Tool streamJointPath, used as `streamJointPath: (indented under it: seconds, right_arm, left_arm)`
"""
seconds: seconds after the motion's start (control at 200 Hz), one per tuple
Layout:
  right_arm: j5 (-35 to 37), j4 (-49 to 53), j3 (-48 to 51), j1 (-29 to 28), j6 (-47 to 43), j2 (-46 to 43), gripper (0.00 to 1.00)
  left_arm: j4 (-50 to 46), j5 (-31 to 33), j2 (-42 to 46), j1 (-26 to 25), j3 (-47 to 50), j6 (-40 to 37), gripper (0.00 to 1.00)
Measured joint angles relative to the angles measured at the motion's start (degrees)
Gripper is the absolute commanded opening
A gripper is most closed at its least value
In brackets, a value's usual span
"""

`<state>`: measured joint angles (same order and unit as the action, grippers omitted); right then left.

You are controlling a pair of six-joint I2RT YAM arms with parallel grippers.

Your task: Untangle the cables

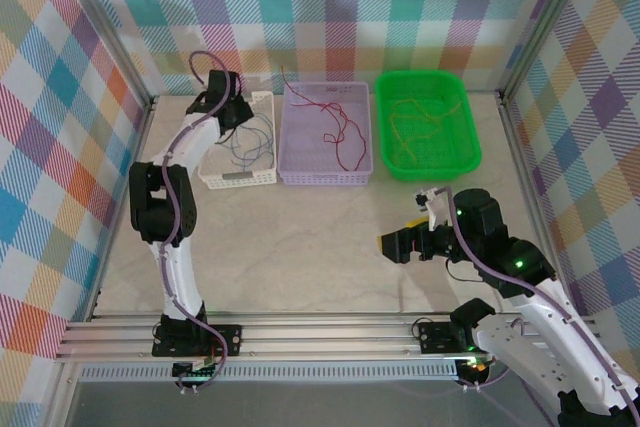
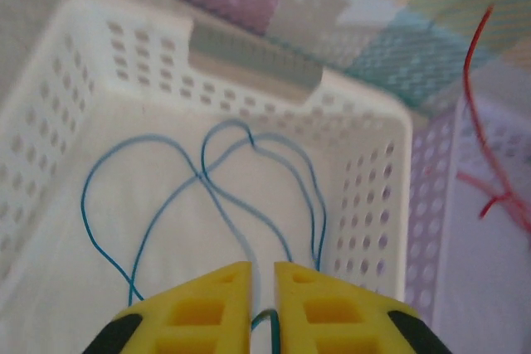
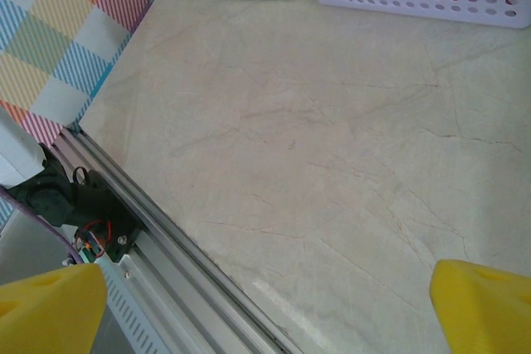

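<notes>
Cables lying sorted by colour in three baskets; left gripper (image 2: 262, 304) hanging above the white basket (image 1: 238, 179), right gripper (image 3: 265, 304) hovering over the bare table (image 1: 300, 247).

Left gripper's yellow fingers (image 2: 207, 308) are standing narrowly apart, with a strand of the blue cable (image 2: 207, 180) running into the gap and not visibly pinched; the rest of it is looping across the white basket's floor. Right gripper is gaping wide and carrying nothing, high over the table and well apart from the baskets. The red cable (image 1: 340, 132) is lying in the purple basket (image 1: 325, 175), one end rising over the far rim. The yellow-olive cable (image 1: 415, 127) is lying in the green basket (image 1: 470, 137).
</notes>
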<state>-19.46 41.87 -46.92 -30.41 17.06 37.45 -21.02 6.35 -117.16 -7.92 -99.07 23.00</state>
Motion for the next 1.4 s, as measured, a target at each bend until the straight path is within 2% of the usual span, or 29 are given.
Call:
streamJointPath:
  seconds: [0.08, 0.22, 0.265, 0.315, 0.33, 0.52, 0.71, 0.91, 1.09, 1.15, 1.245, 1.4]
  right_arm:
    - [0.20, 0.02, 0.00, -0.04, 0.02, 0.00, 1.00]
    - [1.46, 0.33, 0.00, -0.04, 0.20, 0.48, 1.00]
    - [2.34, 0.48, 0.00, -0.04, 0.35, 1.03, 1.00]
    - [3.43, 0.72, -0.04, -0.04, 0.55, 1.90, 1.00]
    - [3.80, 0.76, -0.07, -0.07, 0.61, 2.27, 1.00]
    - [8.61, 1.60, -7.50, -0.07, 0.85, 13.57, 1.00]
    - [12.44, -2.19, -25.83, -0.07, -0.02, 36.50, 1.00]
    - [15.45, -2.62, -53.20, -0.02, -1.73, 66.75, 0.98]
    - [16.41, 1.40, -79.49, 0.59, -2.10, 90.40, 0.95]
    - [16.46, 3.78, -88.87, 0.90, -1.97, 98.29, 0.91]
    - [16.70, 7.17, -101.04, 1.51, -0.94, 108.78, 0.76]
    - [18.03, 10.62, -104.87, 2.75, 0.33, 116.08, 0.49]
  left_arm:
    - [0.17, -0.83, 0.00, -0.39, 2.40, 0.24, 0.40]
    - [-1.49, -1.79, 0.20, -0.72, 3.67, 0.68, 0.69]
    - [-2.27, -2.23, 0.59, -0.72, 3.54, 1.27, 0.79]
    - [-3.41, -2.69, 1.25, -0.72, 3.19, 0.94, 0.98]
    - [-3.93, -2.80, 1.60, -0.72, 2.99, 0.83, 1.00]
    - [-8.83, -4.46, 8.09, -0.85, 0.46, 1.27, 1.00]
    - [-13.31, -6.10, 19.80, -1.44, 0.59, 1.84, 1.00]
    - [-16.24, -7.82, 33.79, -2.19, 7.15, 2.32, 1.00]
    - [-18.32, -8.02, 45.00, -2.19, 17.77, 2.73, 1.00]
    - [-18.56, -7.85, 47.89, -2.19, 21.05, 2.73, 1.00]
    - [-18.97, -7.61, 51.56, -2.19, 25.59, 2.73, 1.00]
    - [-19.15, -7.58, 53.37, -2.19, 30.34, 2.69, 1.00]
